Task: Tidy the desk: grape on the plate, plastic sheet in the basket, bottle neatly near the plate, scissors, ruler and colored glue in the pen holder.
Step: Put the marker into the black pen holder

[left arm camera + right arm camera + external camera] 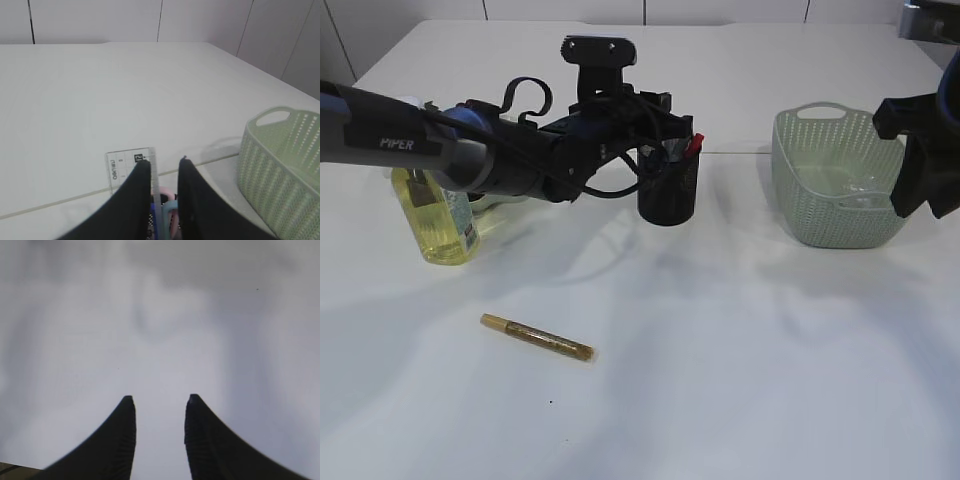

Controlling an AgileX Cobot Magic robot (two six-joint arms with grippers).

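A: So where does the left tool sit?

B: Over the black pen holder, just past centre of the surface toward twelve o'clock. Its fingers stand a little apart, with the clear ruler upright against the left finger; whether they pinch it, one cannot tell. Pink and blue handles, likely the scissors, show below between them.

A: And the right tool?

B: Spread, with nothing between its fingers, above bare white surface. Its arm hangs at three o'clock, beside the green basket.

A: The basket's contents?

B: Something clear and crumpled lies inside, likely the plastic sheet.

A: The rest?

B: The bottle of yellow liquid stands at nine o'clock, partly behind the left arm. The gold glue stick lies flat toward seven o'clock, well apart from everything. Plate and grape are hidden.
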